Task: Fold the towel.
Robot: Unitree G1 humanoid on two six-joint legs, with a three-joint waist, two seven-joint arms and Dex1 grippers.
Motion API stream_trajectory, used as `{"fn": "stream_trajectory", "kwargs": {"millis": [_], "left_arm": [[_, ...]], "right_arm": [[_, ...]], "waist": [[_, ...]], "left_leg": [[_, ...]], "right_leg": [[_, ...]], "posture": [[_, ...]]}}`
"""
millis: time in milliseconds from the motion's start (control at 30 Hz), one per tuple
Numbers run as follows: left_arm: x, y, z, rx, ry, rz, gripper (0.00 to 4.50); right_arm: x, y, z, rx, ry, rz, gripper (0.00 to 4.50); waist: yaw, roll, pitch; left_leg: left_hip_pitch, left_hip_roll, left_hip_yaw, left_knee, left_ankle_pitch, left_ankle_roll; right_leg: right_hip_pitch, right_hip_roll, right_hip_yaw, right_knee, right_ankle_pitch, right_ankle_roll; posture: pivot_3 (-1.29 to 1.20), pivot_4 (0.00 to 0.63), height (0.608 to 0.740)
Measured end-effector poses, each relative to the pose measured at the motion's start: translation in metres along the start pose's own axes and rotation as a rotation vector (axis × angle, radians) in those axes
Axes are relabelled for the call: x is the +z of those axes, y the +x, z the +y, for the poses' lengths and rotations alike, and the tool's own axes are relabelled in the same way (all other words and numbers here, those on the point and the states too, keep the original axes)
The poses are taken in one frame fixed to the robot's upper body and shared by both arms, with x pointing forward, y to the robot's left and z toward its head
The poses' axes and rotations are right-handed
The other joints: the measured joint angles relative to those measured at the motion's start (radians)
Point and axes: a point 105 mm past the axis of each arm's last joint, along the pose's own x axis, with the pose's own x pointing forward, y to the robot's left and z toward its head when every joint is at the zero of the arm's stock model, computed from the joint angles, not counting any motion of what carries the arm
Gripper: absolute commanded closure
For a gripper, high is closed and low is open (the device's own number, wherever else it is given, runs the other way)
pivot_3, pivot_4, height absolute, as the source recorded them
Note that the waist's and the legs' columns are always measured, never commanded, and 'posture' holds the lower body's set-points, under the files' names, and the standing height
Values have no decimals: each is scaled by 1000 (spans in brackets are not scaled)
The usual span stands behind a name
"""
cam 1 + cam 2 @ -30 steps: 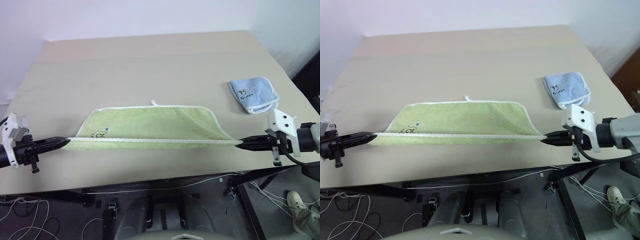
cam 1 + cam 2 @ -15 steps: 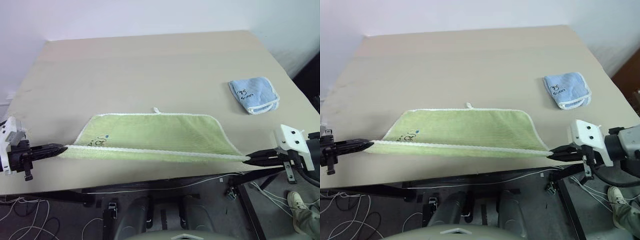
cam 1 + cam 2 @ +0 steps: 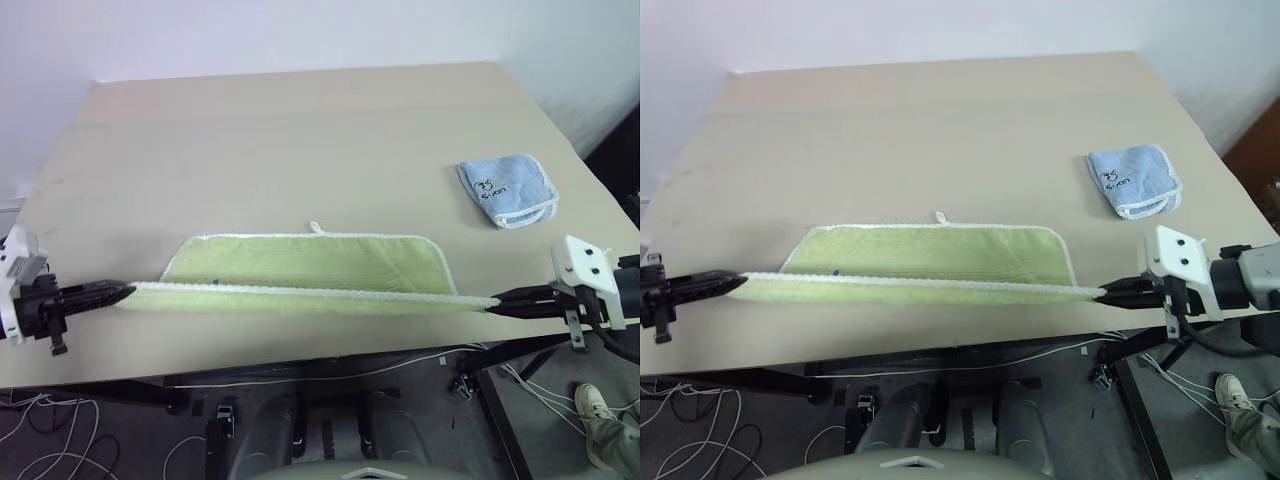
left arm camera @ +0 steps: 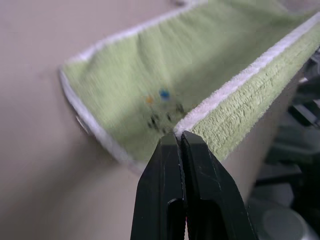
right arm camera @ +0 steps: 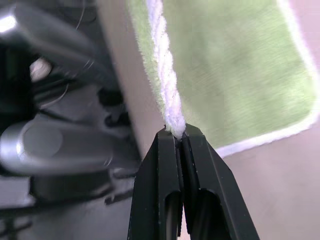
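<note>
Towel far edge drawn nearer since earlier, left claw and right claw each clenched on a corner, arms spread wide

- Left pincer: two slim black tapered fingers on a black wrist with a white block behind.
- Right pincer: black fingers, white bracket, grey forearm, black cable.

table: beige, bare at the back | blue cloth: folded, near right edge | cables: on floor, under table
</note>
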Motion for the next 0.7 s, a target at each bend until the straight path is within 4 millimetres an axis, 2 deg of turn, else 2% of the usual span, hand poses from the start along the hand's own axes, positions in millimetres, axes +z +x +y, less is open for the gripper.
{"fn": "stream_trajectory", "kwargs": {"millis": [167,267,367,433,533,700], "left_arm": [[24,19,14,12,36,-71,4464],[25,23,21,15,19,-74,4464],[25,24,30,33,-12,-84,4464],[22,23,35,42,-25,-86,4464],[7,25,42,50,-57,-44,4464],[-5,40,52,61,-73,-62,4464]], "right_arm": [[-4,9,-27,-61,28,-46,4500],[-3,14,-39,-88,23,-68,4500],[7,22,-55,-124,22,-142,4500],[9,25,-61,-136,19,-155,4500],[11,35,-68,-151,7,-174,4500],[7,52,-74,-146,21,-176,4500]], "waist": [[-2,0,0],[-8,0,0],[-8,0,0],[-5,0,0],[-4,0,0],[0,0,0]], "left_leg": [[-1,0,0,0,0,0],[-1,0,1,-1,0,0],[0,0,1,0,1,-1],[0,0,1,1,1,-1],[0,0,1,1,1,-1],[0,0,1,2,1,-1]], "right_leg": [[-1,0,0,1,0,1],[-2,1,0,2,1,2],[-2,1,0,4,2,3],[-2,1,0,4,2,3],[-2,1,0,4,2,3],[-2,1,0,6,3,4]], "posture": [[0,150,740],[0,150,740],[0,150,740],[0,150,740],[0,150,740],[0,150,740]]}}
